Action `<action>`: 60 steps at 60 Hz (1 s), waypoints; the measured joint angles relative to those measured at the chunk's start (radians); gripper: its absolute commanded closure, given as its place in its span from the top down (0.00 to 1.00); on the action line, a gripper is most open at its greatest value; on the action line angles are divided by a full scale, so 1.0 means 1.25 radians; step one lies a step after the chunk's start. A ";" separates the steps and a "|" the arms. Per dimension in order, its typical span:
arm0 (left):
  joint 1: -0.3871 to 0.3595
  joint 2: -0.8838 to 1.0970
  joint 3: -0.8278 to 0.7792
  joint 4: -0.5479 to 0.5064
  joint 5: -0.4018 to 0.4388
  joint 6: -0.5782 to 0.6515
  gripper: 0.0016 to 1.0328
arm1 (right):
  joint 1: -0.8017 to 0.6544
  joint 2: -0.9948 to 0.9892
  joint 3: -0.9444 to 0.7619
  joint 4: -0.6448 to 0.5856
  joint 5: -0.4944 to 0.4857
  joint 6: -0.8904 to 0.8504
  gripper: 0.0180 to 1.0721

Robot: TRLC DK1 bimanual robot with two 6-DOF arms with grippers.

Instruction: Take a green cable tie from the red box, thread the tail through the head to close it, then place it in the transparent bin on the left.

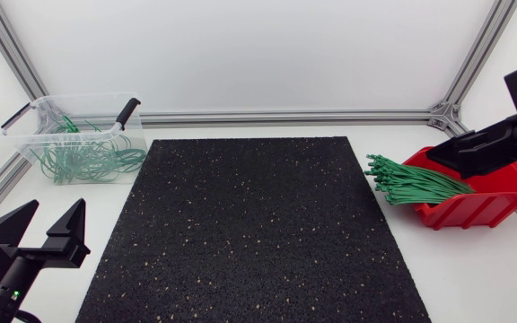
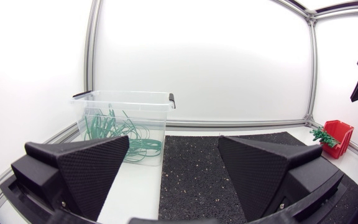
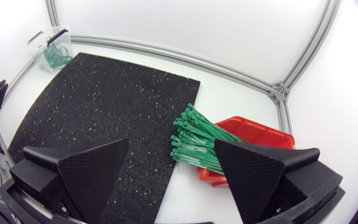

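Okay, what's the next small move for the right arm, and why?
Probably lower the right gripper onto the green cable ties sticking out of the red box: its fingers stand open and empty above the bundle, and no tie has been picked yet.

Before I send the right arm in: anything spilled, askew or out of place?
Only the green cable ties: the bundle sticks far out of the open front of the red box, heads fanned toward the black mat. None have fallen out. Nothing else stands out.
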 measured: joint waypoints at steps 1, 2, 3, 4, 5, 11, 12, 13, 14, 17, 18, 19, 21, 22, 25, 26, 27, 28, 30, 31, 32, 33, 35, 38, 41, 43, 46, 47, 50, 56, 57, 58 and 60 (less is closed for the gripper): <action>0.000 0.000 0.000 0.000 0.000 0.000 0.97 | -0.001 0.011 0.005 -0.003 0.000 -0.010 0.95; 0.000 0.000 0.000 0.000 0.000 0.000 0.97 | -0.003 0.023 0.010 -0.008 -0.001 -0.021 0.95; 0.000 0.000 0.000 0.000 0.000 0.000 0.97 | -0.004 0.037 0.017 -0.018 -0.001 -0.036 0.95; 0.000 0.000 0.000 0.000 0.000 0.000 0.97 | -0.006 0.052 0.026 -0.029 -0.002 -0.051 0.95; 0.000 0.000 0.000 0.000 0.000 0.000 0.97 | -0.009 0.064 0.033 -0.039 -0.003 -0.064 0.95; 0.000 0.000 0.000 0.000 0.000 0.000 0.97 | -0.020 0.146 0.081 -0.091 -0.014 -0.143 0.95; 0.000 0.000 0.000 0.000 0.000 0.000 0.97 | -0.021 0.158 0.088 -0.097 -0.014 -0.157 0.95; 0.000 0.000 0.000 0.000 0.000 0.000 0.97 | -0.023 0.171 0.095 -0.104 -0.014 -0.172 0.95; 0.000 0.000 0.000 0.000 0.000 0.000 0.97 | -0.024 0.185 0.102 -0.111 -0.016 -0.190 0.95; 0.000 0.000 0.000 0.000 0.000 0.000 0.97 | -0.027 0.218 0.120 -0.131 -0.016 -0.233 0.95; 0.000 0.000 0.000 0.000 0.000 0.000 0.97 | -0.028 0.229 0.125 -0.137 -0.016 -0.246 0.95; 0.000 0.000 0.000 0.000 0.000 0.000 0.97 | -0.030 0.242 0.132 -0.147 -0.017 -0.262 0.95; 0.000 0.000 0.000 0.000 0.000 0.000 0.97 | -0.031 0.262 0.145 -0.167 -0.018 -0.286 0.95; 0.000 0.000 0.000 0.000 0.000 0.000 0.97 | -0.031 0.273 0.150 -0.176 -0.020 -0.298 0.95; 0.000 0.000 0.000 0.000 0.000 0.000 0.97 | -0.036 0.305 0.170 -0.210 -0.031 -0.332 0.93; 0.000 0.000 0.000 0.000 0.000 0.000 0.97 | -0.037 0.316 0.178 -0.224 -0.036 -0.340 0.91; 0.000 0.000 0.000 0.000 0.000 0.000 0.97 | -0.040 0.328 0.186 -0.238 -0.043 -0.350 0.89; 0.000 0.000 0.000 0.000 0.000 0.000 0.97 | -0.041 0.340 0.196 -0.255 -0.047 -0.360 0.89; 0.000 0.000 0.000 0.000 0.000 0.000 0.97 | -0.047 0.367 0.219 -0.292 -0.058 -0.392 0.89; 0.000 0.000 0.000 0.000 0.000 0.000 0.97 | -0.049 0.378 0.227 -0.303 -0.062 -0.407 0.89; 0.000 0.000 0.000 0.000 0.000 0.000 0.97 | -0.052 0.388 0.233 -0.312 -0.063 -0.423 0.89; 0.000 0.000 0.000 0.000 0.000 0.000 0.97 | -0.055 0.397 0.238 -0.316 -0.064 -0.438 0.89; 0.000 0.000 0.000 0.000 0.000 0.000 0.97 | -0.060 0.412 0.243 -0.314 -0.064 -0.467 0.88; 0.000 0.000 0.000 0.000 0.000 0.000 0.97 | -0.067 0.427 0.244 -0.310 -0.064 -0.503 0.88; 0.000 0.000 0.000 0.000 0.000 0.000 0.97 | -0.073 0.438 0.243 -0.298 -0.058 -0.553 0.88; 0.000 0.000 0.000 0.000 0.000 0.000 0.97 | -0.076 0.441 0.240 -0.278 -0.052 -0.584 0.88; 0.000 0.000 0.000 0.000 0.000 0.000 0.97 | -0.078 0.442 0.235 -0.249 -0.039 -0.631 0.88; 0.000 0.000 0.000 0.000 0.000 0.000 0.97 | -0.079 0.443 0.233 -0.246 -0.034 -0.645 0.88; 0.000 0.000 0.000 0.000 0.000 0.000 0.97 | -0.081 0.443 0.228 -0.247 -0.018 -0.688 0.88; 0.000 0.000 0.000 0.000 0.000 0.000 0.97 | -0.083 0.443 0.201 -0.249 0.023 -0.778 0.88; 0.000 0.000 0.000 0.000 0.000 0.000 0.97 | -0.084 0.444 0.194 -0.249 0.027 -0.790 0.88; 0.000 0.000 0.000 0.000 0.000 0.000 0.97 | -0.085 0.446 0.189 -0.249 0.029 -0.803 0.88; 0.000 0.000 0.000 0.000 0.000 0.000 0.97 | -0.087 0.447 0.175 -0.248 0.034 -0.833 0.88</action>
